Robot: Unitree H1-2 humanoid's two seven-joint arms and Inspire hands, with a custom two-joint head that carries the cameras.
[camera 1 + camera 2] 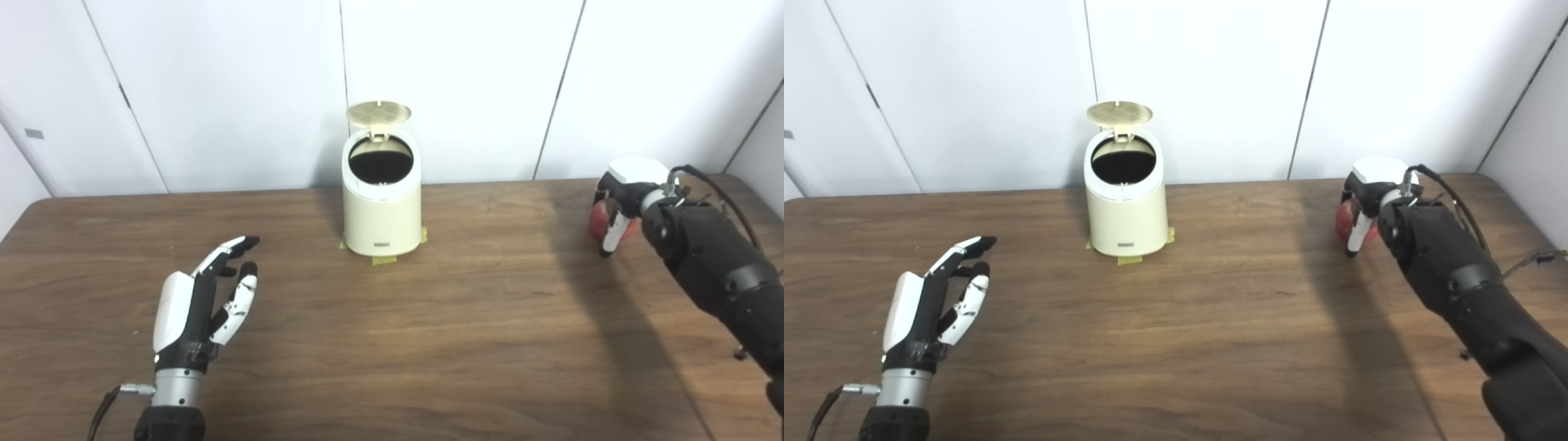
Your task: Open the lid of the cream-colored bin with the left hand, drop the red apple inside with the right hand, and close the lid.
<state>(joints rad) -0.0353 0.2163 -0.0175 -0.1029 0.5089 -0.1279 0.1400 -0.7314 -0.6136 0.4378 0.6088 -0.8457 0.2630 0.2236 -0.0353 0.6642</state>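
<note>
We take the cream-colored bin (381,199) as landmark: its lid (378,114) stands up at the back, mouth open. The red apple (600,220) sits on the table (429,331) well to the bin's right, w/ the right hand (625,196) curled round it from above. So the carry runs leftward to the mouth. The left hand (205,294), fingers spread and holding nothing, rests front-left of the bin. Both views show approx. the same; the left eye shows slightly more apple.
</note>
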